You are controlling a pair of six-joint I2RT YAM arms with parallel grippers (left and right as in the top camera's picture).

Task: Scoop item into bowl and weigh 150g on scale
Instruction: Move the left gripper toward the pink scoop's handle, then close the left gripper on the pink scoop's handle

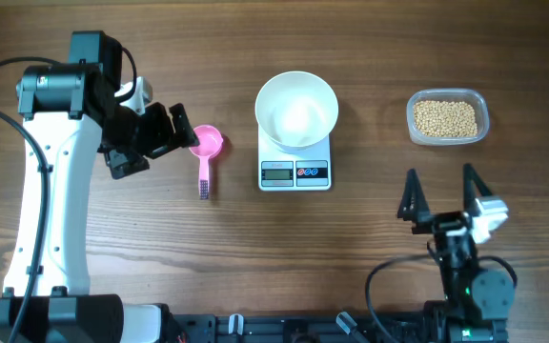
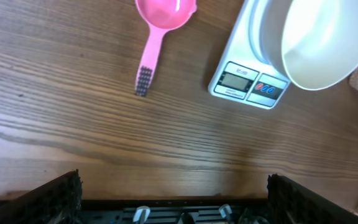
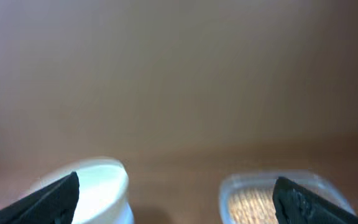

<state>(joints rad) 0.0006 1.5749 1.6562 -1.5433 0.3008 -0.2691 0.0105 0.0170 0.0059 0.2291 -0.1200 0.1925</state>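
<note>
The white bowl [image 1: 296, 110] stands empty on the white scale [image 1: 294, 172] at the table's middle back. Tan beans [image 1: 444, 118] fill a clear tub [image 1: 485, 122] at the back right. A pink scoop [image 1: 206, 148] lies left of the scale, handle toward the front. My left gripper [image 1: 185, 131] hovers open just left of the scoop's cup, holding nothing. In the left wrist view the scoop [image 2: 160, 12], scale [image 2: 247, 81] and bowl [image 2: 322, 43] lie ahead of the open gripper [image 2: 174, 186]. My right gripper [image 1: 439, 181] is moving, open, above the table near the front right, empty, facing the blurred bowl [image 3: 98, 186] and beans [image 3: 253, 205].
The left arm's white link [image 1: 50, 191] stretches along the table's left side. Bare wood lies between the scale and the tub, and across the front middle. The arms' bases [image 1: 255, 329] line the front edge.
</note>
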